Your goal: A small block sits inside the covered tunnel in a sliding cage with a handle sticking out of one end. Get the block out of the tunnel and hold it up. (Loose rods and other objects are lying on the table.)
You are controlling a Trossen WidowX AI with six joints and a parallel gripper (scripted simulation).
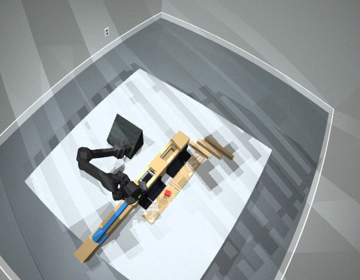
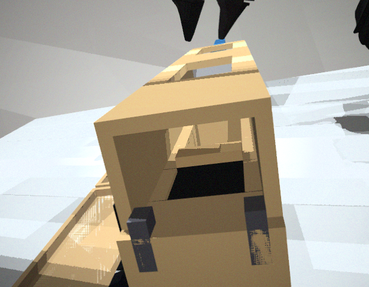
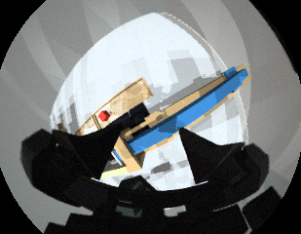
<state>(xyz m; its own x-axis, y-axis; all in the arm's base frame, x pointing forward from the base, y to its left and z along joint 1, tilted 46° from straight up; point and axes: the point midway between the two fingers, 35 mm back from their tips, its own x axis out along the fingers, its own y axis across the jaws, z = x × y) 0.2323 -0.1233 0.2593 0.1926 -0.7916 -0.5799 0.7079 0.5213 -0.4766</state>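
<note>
The arm (image 1: 98, 173) is matte black, with rounded, chunky joints and slimmer links; its 2 fingers (image 2: 189, 21) are black wedges tapering to narrow tips.
</note>
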